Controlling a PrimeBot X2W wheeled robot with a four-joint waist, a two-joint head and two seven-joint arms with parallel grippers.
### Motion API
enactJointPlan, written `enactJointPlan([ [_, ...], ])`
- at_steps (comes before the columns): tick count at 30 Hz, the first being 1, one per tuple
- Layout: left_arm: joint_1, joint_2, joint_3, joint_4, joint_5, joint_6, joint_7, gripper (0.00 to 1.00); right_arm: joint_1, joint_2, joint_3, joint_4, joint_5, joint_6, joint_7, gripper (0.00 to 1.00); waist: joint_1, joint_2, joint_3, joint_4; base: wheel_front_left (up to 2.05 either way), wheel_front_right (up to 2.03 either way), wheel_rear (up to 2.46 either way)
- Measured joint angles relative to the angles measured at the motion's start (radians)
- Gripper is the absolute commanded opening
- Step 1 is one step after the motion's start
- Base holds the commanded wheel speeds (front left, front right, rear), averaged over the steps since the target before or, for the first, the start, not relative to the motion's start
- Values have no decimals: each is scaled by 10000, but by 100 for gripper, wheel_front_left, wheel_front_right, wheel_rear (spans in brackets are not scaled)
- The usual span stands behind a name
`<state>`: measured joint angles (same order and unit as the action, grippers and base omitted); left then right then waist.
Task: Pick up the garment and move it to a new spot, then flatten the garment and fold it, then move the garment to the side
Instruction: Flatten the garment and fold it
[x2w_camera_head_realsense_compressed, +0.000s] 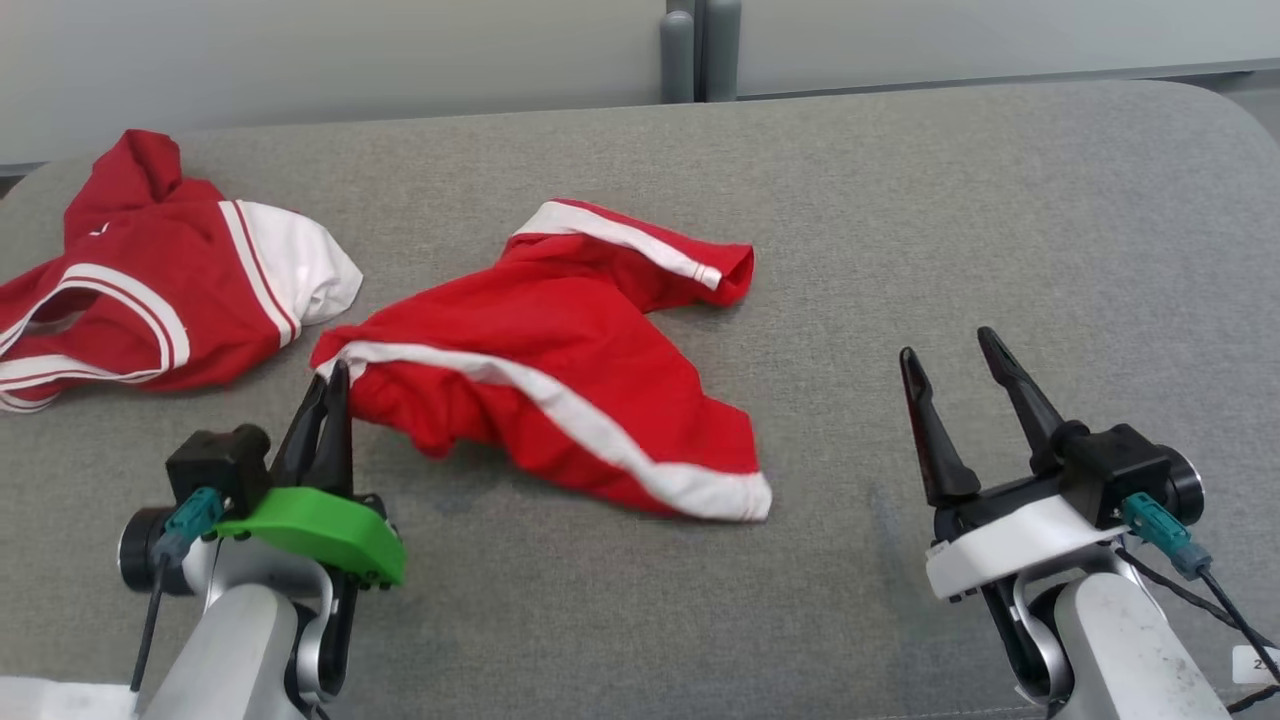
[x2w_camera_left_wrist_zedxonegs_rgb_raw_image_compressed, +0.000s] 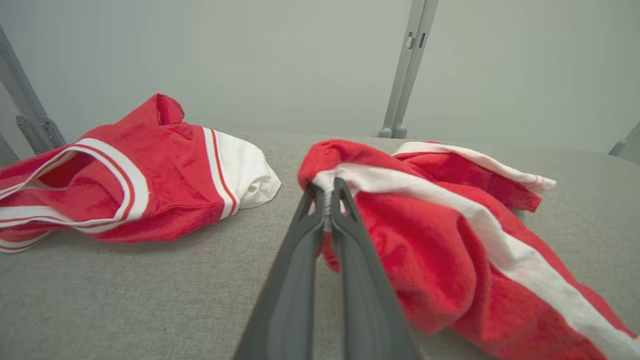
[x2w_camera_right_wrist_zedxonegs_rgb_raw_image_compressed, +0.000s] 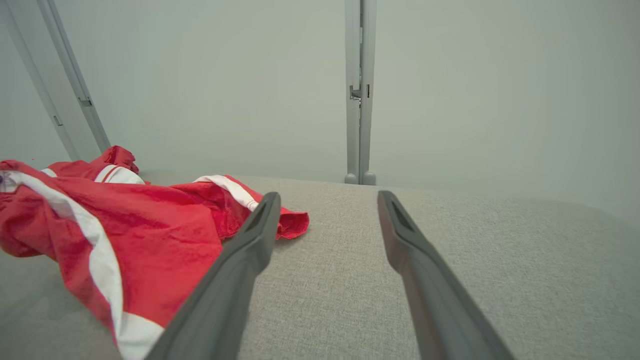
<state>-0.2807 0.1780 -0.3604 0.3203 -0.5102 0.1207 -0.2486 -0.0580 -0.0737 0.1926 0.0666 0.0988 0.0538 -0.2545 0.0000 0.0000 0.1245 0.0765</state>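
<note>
left gripper (x2w_camera_head_realsense_compressed: 335, 388) is pinched shut on the white-trimmed hem corner of the red shorts (x2w_camera_head_realsense_compressed: 560, 370), the rest lies crumpled on the grey cloth table (x2w_camera_head_realsense_compressed: 900, 200) just right of its fingers. right gripper (x2w_camera_head_realsense_compressed: 945, 350) is wide open and empty, shorts well off to its left. lift slow and straight up, bite looks thin; steer clear of the red jersey (x2w_camera_head_realsense_compressed: 150, 290) to the left gripper's left
</note>
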Motion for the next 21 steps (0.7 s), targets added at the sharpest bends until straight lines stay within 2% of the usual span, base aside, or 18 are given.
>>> enactJointPlan([
  [6, 634, -113, 451, 587, 79, 0, 2, 0, 14, -8, 441, 903, 125, 291, 0, 100, 0, 0, 50, 352, 0, 0, 0],
  [13, 724, -598, 556, 589, 255, 0, 0, 0, 63, 10, 1442, 2134, 257, 602, 249, 100, 0, 0, 128, 586, 0, 0, 0],
  [21, 724, -775, 533, 454, 493, 0, 0, 0, 28, -282, 2523, 3223, 15, 692, 543, 100, 0, 0, 287, 736, 0, 0, 0],
])
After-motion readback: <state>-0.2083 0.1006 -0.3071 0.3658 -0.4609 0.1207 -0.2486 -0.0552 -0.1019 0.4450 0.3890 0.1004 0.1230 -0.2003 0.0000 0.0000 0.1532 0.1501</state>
